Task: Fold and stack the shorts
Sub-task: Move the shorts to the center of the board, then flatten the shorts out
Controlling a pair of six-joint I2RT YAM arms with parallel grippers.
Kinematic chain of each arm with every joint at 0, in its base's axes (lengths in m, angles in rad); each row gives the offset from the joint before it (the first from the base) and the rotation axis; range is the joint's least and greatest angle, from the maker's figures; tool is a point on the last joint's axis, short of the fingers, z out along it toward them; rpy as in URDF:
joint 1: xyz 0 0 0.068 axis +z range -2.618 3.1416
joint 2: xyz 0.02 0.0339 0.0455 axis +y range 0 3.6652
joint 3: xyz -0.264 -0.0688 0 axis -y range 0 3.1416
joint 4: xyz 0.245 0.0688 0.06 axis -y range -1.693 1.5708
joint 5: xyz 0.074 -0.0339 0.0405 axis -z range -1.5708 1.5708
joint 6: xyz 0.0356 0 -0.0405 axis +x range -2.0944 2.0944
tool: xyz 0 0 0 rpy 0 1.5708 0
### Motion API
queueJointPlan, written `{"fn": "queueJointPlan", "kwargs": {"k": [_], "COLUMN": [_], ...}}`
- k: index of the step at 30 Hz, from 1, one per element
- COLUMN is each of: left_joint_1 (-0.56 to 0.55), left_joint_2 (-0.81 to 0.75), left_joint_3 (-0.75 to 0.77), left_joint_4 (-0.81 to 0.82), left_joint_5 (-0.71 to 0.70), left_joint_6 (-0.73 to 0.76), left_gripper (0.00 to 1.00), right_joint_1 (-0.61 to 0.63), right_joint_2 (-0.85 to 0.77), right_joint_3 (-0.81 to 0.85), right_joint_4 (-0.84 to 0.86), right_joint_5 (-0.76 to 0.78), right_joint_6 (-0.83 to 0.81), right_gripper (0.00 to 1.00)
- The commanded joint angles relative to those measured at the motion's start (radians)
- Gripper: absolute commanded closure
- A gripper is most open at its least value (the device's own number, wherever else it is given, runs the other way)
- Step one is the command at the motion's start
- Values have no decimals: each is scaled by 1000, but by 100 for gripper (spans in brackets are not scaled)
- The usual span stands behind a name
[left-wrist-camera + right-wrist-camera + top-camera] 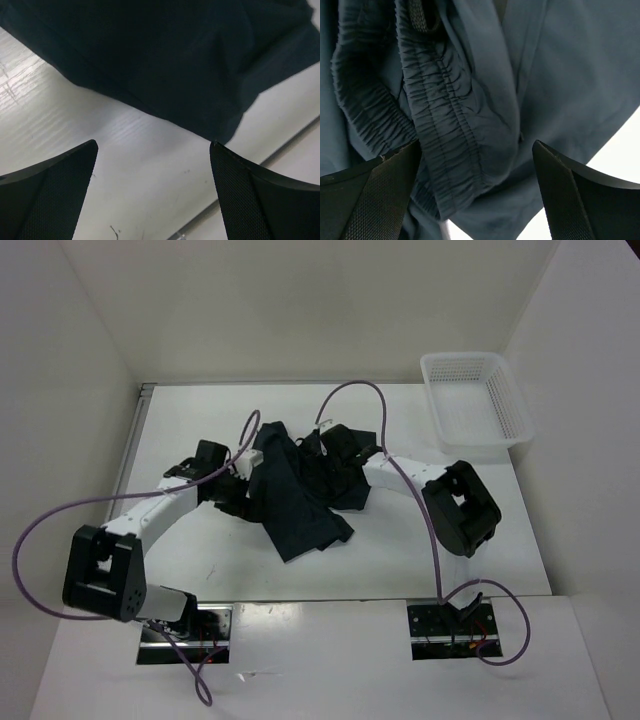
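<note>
Where they lie crumpled on the white table (pixel 380 550), well apart from the white plastic mesh basket (pixel 475 400) and to its left, the near-black soft cloth shorts (pixel 300 495) show a puckered, gathered waistband (pixel 445 130). The right gripper (pixel 476 142) is spread wide, with that waistband between its textured black fingers (pixel 375 200), unpinched. The left gripper (pixel 153 143) gapes equally over bare table, with the smooth hem just beyond it.

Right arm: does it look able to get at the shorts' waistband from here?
Probably yes. The right gripper is open, and the gathered waistband of the shorts lies just ahead between its fingers, nothing covering it.
</note>
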Motion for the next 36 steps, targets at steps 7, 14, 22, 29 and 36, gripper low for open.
{"fn": "queueJointPlan", "kwargs": {"k": [7,14,22,29,36], "left_joint_1": [-111,-195,-135,281,226], "left_joint_2": [214,370,319,335,366], "left_joint_3": [-22,75,118,358,507], "left_joint_4": [259,276,253,399,457], "left_joint_5": [-31,43,-158,-360,-359], "left_joint_6": [3,3,3,3,3], "left_gripper": [17,44,100,100,28], "right_joint_1": [32,32,32,8,-124], "right_joint_2": [34,13,-182,-446,-390], "right_joint_3": [-4,-4,57,48,69], "right_joint_4": [59,38,-89,37,191], "right_joint_5": [15,13,-267,-567,-447], "right_joint_6": [64,85,0,42,287], "right_gripper": [11,63,100,100,100]}}
